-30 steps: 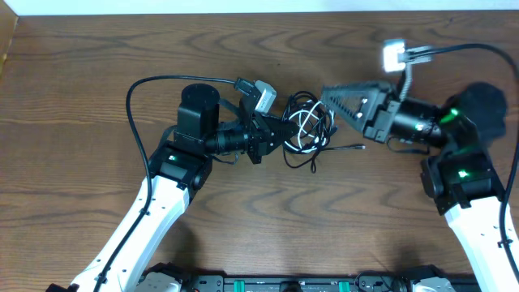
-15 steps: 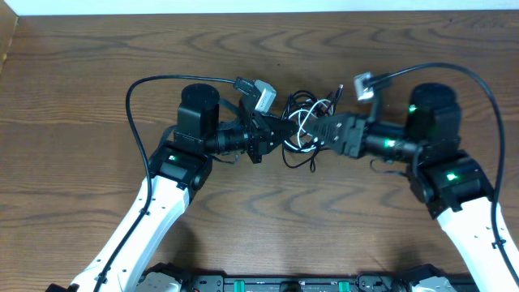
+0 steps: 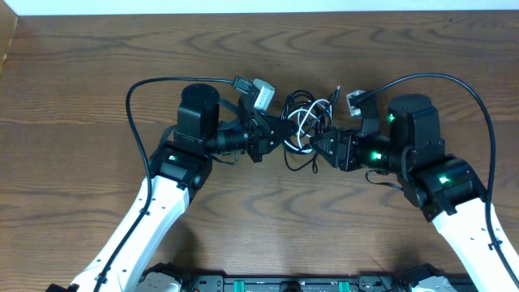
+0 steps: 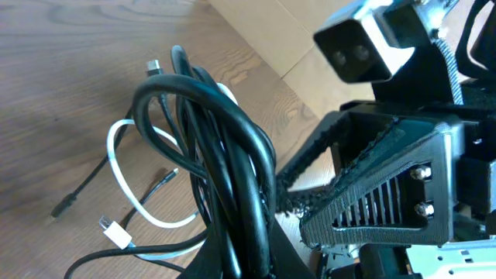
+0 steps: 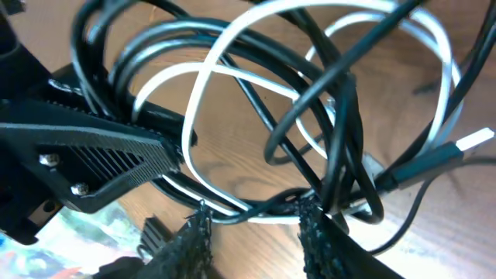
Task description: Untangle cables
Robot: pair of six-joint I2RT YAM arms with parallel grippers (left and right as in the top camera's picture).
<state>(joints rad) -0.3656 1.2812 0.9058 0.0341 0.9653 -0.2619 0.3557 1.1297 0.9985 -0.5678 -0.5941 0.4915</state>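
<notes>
right claw (image 5: 256,231) moved in to cables (image 3: 302,122) | part-open, strands between tips | left claw (image 3: 282,136) clamps cables

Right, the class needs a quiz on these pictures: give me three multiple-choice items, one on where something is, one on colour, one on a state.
1. Where are the cables?
A) beside the left arm's base
B) between the left gripper and right gripper
C) far from both arms

2. What colours are the cables?
A) red and blue
B) all grey
C) black and white

3. How do the cables lie?
A) looped together in a tangle
B) laid out straight, apart
C) wound on a spool

Answers:
1 B: the overhead view shows the bundle between the two sets of fingertips.
2 C: both wrist views show black strands and a white one.
3 A: the strands cross and loop through one another.
</notes>
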